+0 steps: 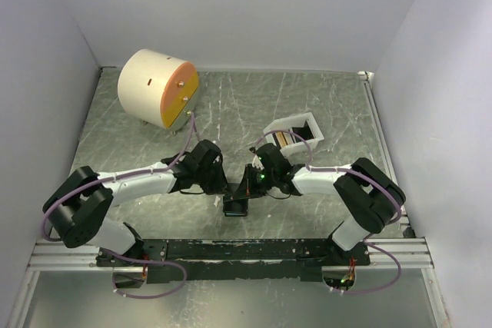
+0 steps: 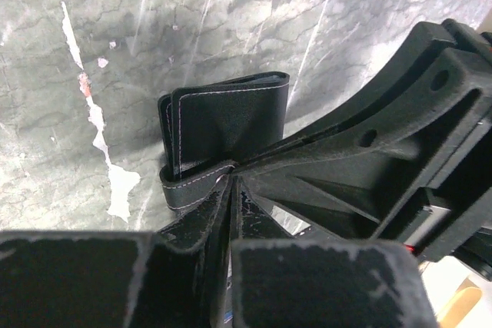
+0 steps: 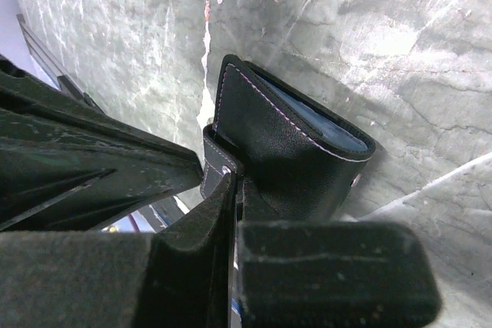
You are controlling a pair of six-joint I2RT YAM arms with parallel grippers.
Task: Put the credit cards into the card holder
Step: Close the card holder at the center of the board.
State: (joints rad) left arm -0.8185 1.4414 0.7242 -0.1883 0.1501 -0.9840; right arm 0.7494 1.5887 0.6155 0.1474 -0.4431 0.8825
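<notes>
- Card holder (image 1: 237,207) (image 2: 227,124) (image 3: 292,151): mid-surface (image 1: 323,105), toward 6 o'clock, between both arms; resting or lifted, cannot tell.
- Left fingers (image 1: 222,190) (image 2: 224,197): closed, at the holder's strap.
- Right fingers (image 1: 250,187) (image 3: 227,193): closed on the holder's strap.
- Blue card (image 3: 323,124): inside the holder, edge showing.
- White tray (image 1: 314,133): 1 o'clock from the holder, tan cards (image 1: 287,140) inside.
- Cream cylinder (image 1: 157,88): 11 o'clock.
</notes>
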